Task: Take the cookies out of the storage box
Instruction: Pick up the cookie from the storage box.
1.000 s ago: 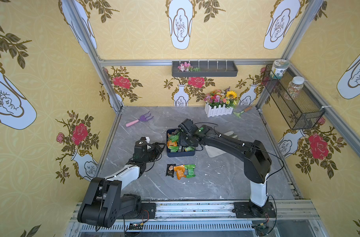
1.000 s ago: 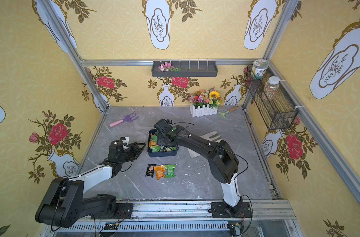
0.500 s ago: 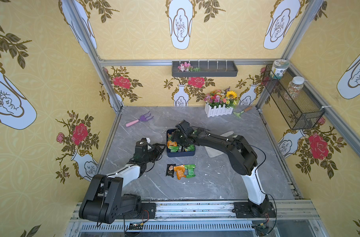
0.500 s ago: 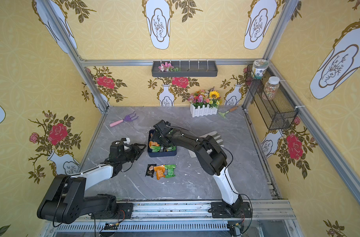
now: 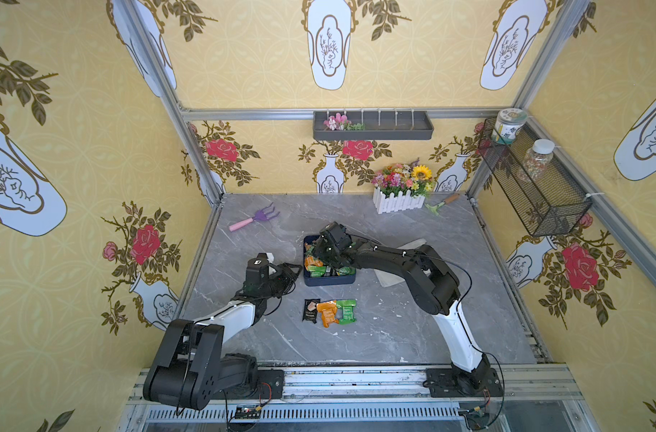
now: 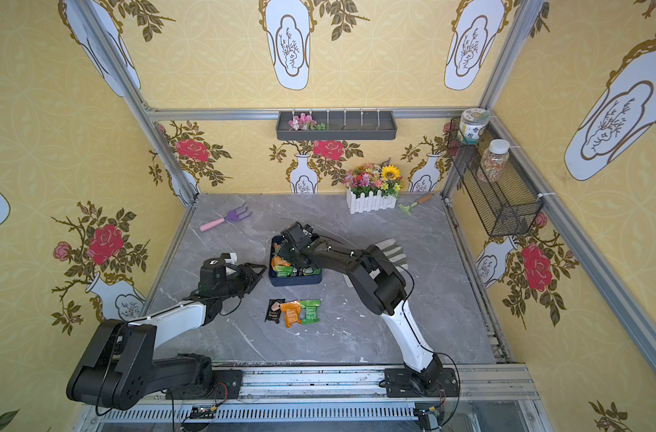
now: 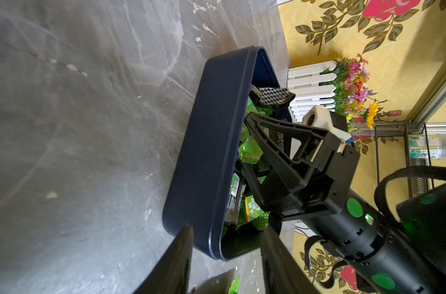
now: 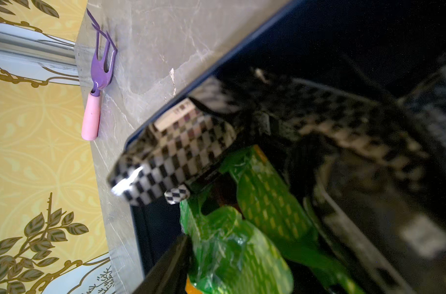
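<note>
The shallow, dark navy-blue square storage box with rounded corners (image 5: 330,281) (image 6: 296,281) sits open side up near the middle of the grey marble-look counter (image 5: 394,329). Its walls run square with the counter's edges, and being square it shows no clear long axis. Inside lies a loose heap of the cookies (image 5: 316,267) (image 6: 281,267), small shiny foil packets with crimped ends in green, orange and black, pointing every which way. A chequered black packet (image 7: 272,96) (image 8: 171,152) juts up over the rim at a far corner. Three more lie flat on the counter just in front of the box, side by side, each long axis running roughly front to back: a black packet (image 5: 310,310) nearest the left arm, an orange packet (image 5: 327,313) slightly skewed in the middle, then a green packet (image 5: 346,311). The right pincer (image 7: 245,141) reaches down into the box, its jaws partly apart with a crumpled green packet (image 7: 251,150) between them; whether it is grasping it I cannot tell. The left pincer (image 7: 227,229) sits low at the box's left wall, its jaws partly apart with the box's near corner showing between them; whether they press on it I cannot tell.
</note>
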`<action>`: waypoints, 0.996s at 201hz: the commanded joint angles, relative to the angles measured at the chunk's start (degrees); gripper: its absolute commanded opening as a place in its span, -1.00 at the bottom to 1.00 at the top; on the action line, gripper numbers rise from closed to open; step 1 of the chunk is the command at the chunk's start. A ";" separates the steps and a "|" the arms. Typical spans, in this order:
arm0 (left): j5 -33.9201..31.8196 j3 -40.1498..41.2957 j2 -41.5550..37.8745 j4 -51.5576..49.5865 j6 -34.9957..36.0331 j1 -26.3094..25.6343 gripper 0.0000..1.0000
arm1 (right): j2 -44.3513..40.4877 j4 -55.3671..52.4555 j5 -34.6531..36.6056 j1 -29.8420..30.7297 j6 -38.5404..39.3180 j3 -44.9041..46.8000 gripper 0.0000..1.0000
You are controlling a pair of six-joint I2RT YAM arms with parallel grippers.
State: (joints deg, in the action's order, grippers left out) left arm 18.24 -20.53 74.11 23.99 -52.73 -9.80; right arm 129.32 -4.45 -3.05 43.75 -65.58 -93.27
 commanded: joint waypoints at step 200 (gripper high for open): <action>-4.42 -2.49 -6.47 -7.04 1.23 -0.04 -0.04 | -17.56 -1.22 -4.07 1.41 13.18 12.71 -0.63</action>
State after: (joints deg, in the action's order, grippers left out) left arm 15.00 -22.81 68.53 18.15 -52.45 -9.82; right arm 114.43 -4.25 -5.80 44.93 -57.47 -81.32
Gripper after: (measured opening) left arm 0.482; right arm 0.205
